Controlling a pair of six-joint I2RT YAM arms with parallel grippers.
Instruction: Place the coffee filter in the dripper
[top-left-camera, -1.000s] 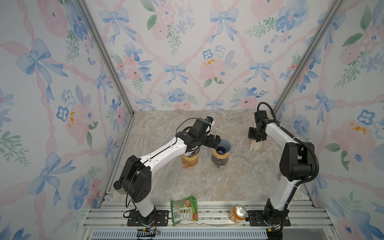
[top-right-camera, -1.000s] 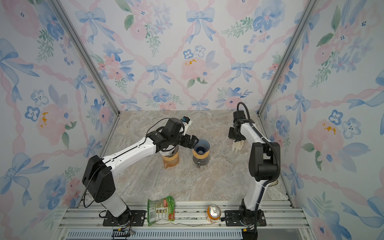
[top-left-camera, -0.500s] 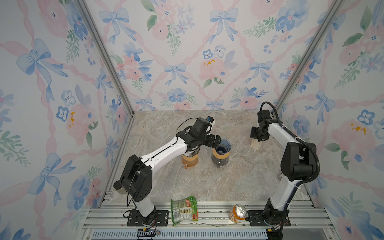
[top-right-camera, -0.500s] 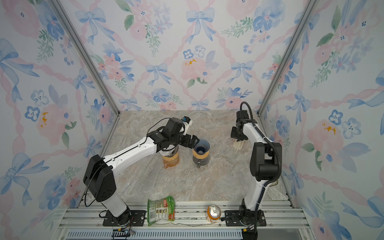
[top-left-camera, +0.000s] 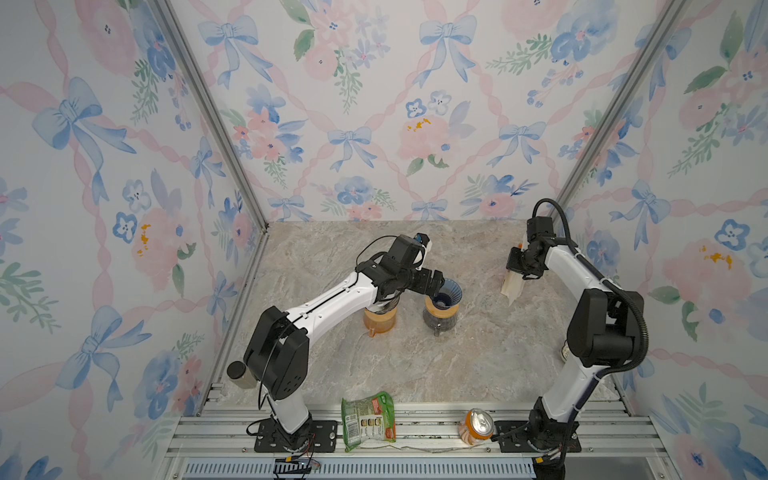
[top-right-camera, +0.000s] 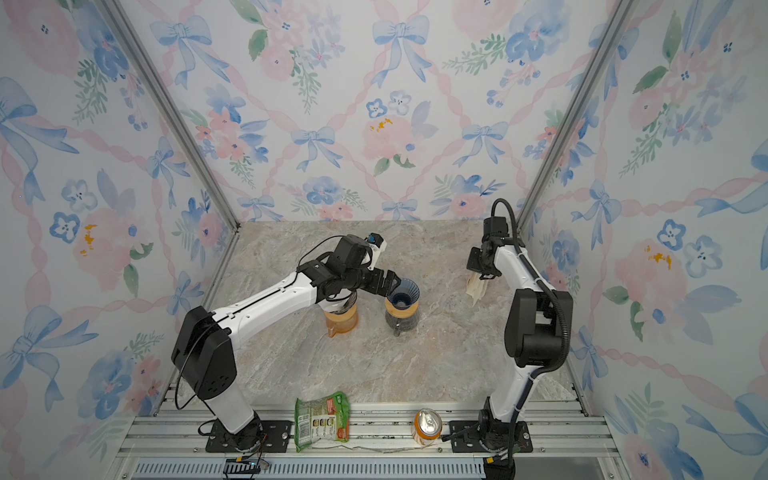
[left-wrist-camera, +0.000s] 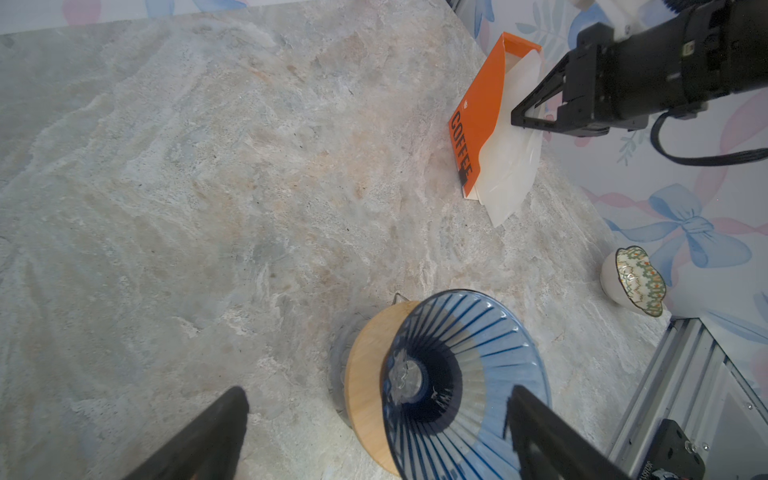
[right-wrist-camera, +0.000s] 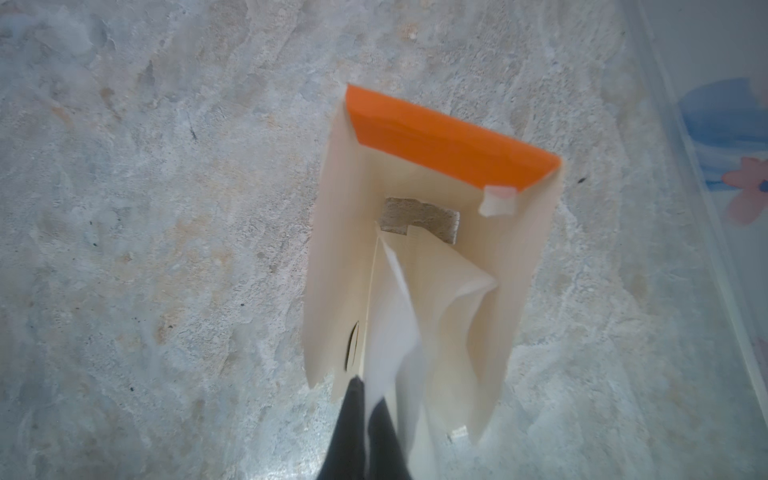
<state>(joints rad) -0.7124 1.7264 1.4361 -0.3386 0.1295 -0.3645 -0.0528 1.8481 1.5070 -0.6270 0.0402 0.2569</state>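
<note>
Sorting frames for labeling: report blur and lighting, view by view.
Right wrist view: filter and box smeared, right hand dark and soft. Left wrist view: table and dripper sharp, left hand blurred. Both top views: even light, soft shadows, no glare.

A white paper coffee filter (right-wrist-camera: 390, 332), thin and softly folded, is pinched at its top edge by the closed tips of the right gripper (right-wrist-camera: 360, 388). It hangs below them into an open orange box (right-wrist-camera: 449, 141). The dripper (left-wrist-camera: 465, 374), an empty blue ribbed cone on a round wooden collar, stands upright just in front of the left gripper (left-wrist-camera: 376, 395), whose fingers are spread wide.
</note>
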